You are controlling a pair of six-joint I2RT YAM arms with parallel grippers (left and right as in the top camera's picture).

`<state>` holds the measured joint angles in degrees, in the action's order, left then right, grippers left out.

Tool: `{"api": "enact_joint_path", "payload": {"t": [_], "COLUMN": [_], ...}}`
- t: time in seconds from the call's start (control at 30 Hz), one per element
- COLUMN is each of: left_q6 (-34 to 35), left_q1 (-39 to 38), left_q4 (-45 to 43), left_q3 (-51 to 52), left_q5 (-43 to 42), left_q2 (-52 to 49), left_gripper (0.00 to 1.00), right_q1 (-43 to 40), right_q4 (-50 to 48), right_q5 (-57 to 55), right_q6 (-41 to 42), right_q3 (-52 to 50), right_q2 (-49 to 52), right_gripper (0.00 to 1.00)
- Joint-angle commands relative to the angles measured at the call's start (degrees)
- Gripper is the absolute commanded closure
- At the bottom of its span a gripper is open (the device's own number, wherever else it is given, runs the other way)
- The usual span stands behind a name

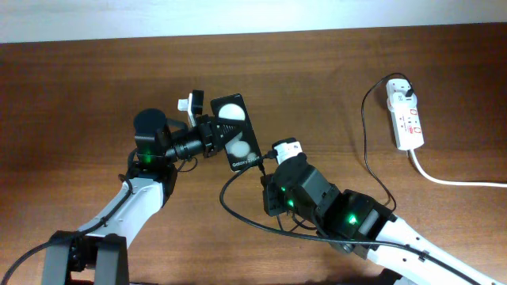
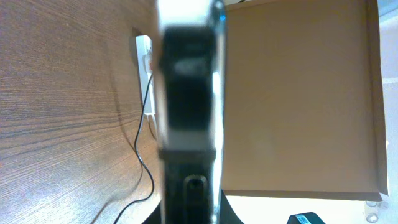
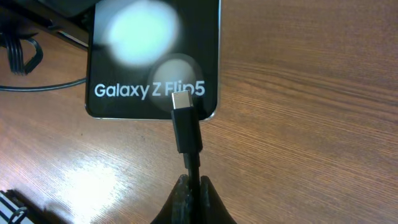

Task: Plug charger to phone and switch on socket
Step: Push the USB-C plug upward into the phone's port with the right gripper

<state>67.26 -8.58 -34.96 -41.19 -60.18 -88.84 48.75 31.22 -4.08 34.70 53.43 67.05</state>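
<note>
Wood-grain table (image 1: 79,87) meets white wall (image 1: 238,16). The phone (image 3: 152,56) reads "Galaxy Z Flip5". The left gripper (image 1: 220,134) clamps the phone; the right gripper (image 3: 189,199) pinches the charger (image 3: 186,127) at the phone's lower edge.

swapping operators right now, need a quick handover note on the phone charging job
Left claw: shut on the phone, holding it by its side.
Right claw: shut on the charger just behind its connector. The tip is bare, at the phone's bottom edge, not in.
Socket: far right in the overhead view, with the charger's plug in its top end.
Done: both grasps made, tip near the phone.
Left: seat the tip in the phone, then switch on the socket. The switch state is too small to read.
</note>
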Motion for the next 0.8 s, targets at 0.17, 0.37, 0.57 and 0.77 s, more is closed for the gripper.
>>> {"api": "enact_joint_path", "payload": {"t": [0.17, 0.37, 0.57, 0.77], "left_q6": [-0.7, -1.4, -1.6, -4.0], "left_q1": [-0.1, 0.0, 0.0, 0.0], "left_q4": [-0.3, -0.3, -0.3, 1.2], "left_q3": [-1.0, -1.0, -1.0, -1.0], "left_q5": [-1.7, 1.0, 1.5, 0.4], "left_q2": [0.3, 0.3, 0.3, 0.3], "left_gripper": [1.0, 1.0, 1.0, 1.0], "right_q1": [0.4, 0.4, 0.4, 0.3], "right_q4": [-0.2, -0.2, -0.2, -1.2], "right_q5": [-0.4, 11.9, 11.1, 9.2], "right_q6": [0.1, 0.1, 0.2, 0.3], "right_q3": [0.2, 0.2, 0.2, 0.2], "right_q2": [3.5, 3.6, 3.6, 3.6], "right_gripper": [0.96, 0.96, 0.96, 0.96]}}
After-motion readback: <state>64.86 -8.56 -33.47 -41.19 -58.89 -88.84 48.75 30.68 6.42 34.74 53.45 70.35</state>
